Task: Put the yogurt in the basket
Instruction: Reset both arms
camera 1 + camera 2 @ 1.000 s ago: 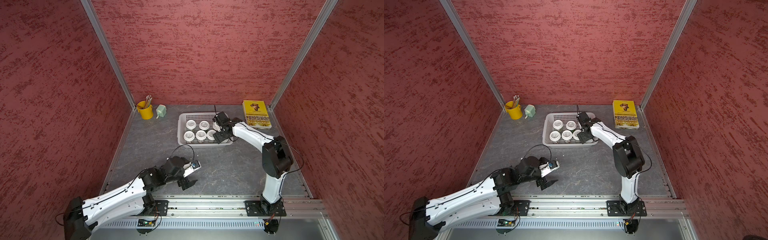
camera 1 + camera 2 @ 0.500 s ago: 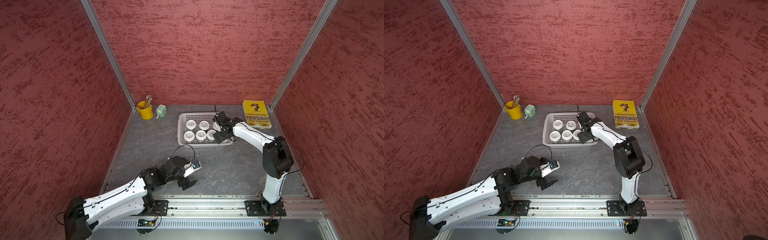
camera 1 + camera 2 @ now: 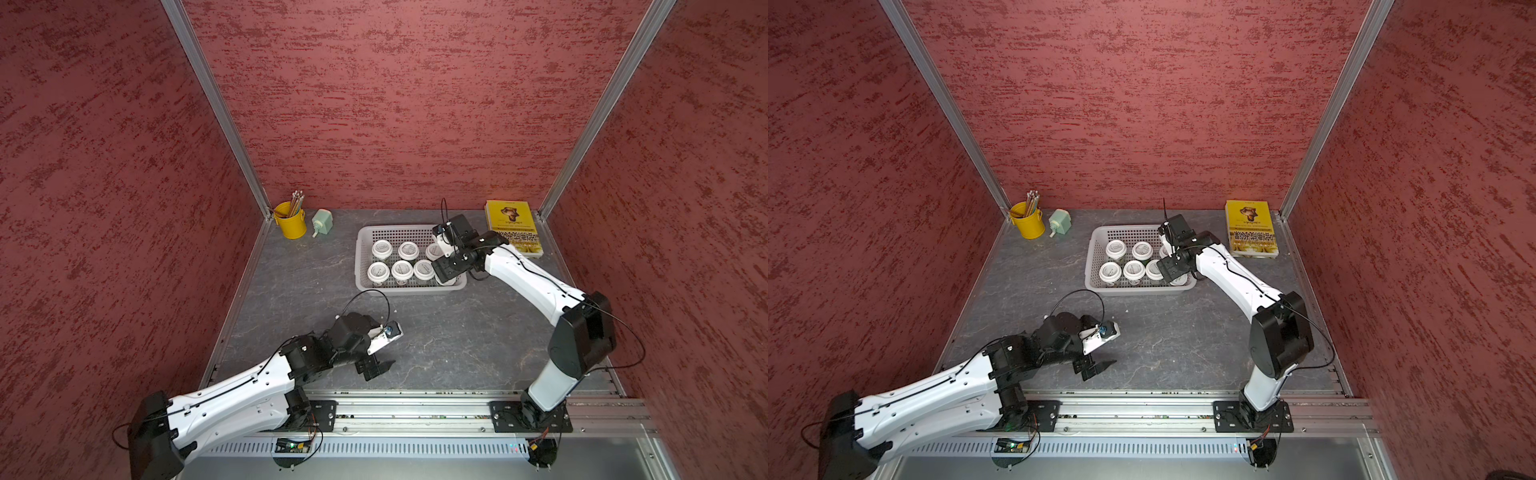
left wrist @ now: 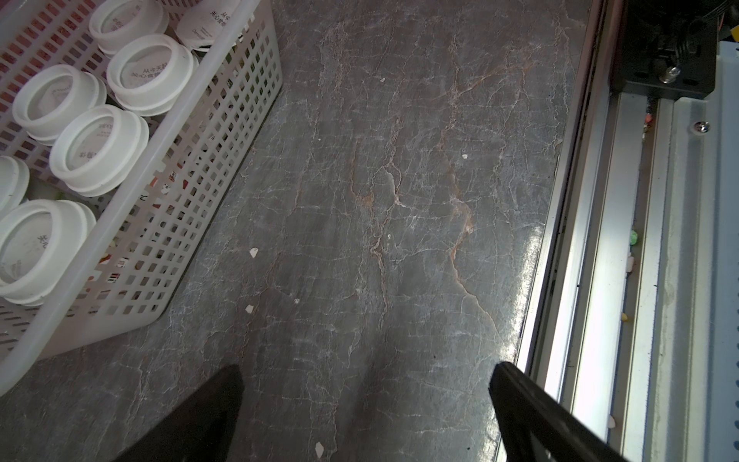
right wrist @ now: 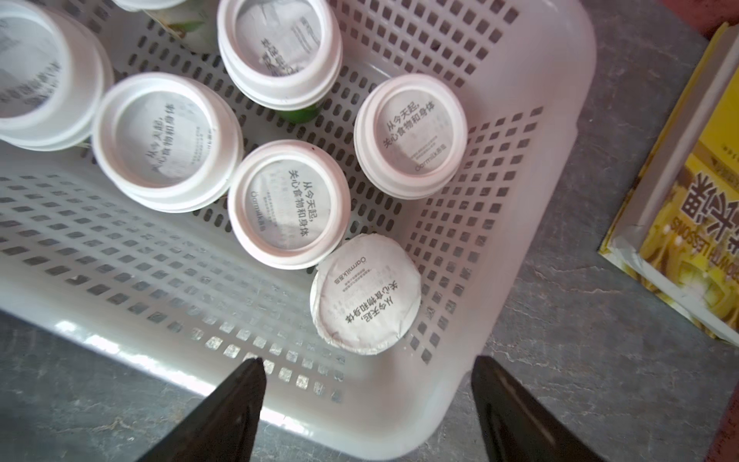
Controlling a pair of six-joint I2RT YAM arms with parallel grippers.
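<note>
- Over the corner of the basket nearest the yellow book, the right gripper hung with its jaws spread and nothing between them. I took it for an empty, released hand.
- The yogurt was all inside the basket. I counted seven white-lidded cups, upright, in two loose rows.
- One foil-topped cup sat in that same corner, touching its neighbour and just below the open jaws.
- The left gripper sat low over bare table, well apart from the basket, with its jaws wide and empty. My guess was that it was parked there so the right arm had the basket to itself.
- The corner cup stood close to the perforated wall, so I judged there was little room for a jaw on that side. Straight up past the rolled rim looked like the cleanest way out.
- The open room lay between the basket and the front rail, where the table was bare.
- The book lay near the basket without touching it, on the right arm's side. The pencil bucket stood well apart in the far corner.
- I saw no cup left on the table, so the job looked done.
</note>
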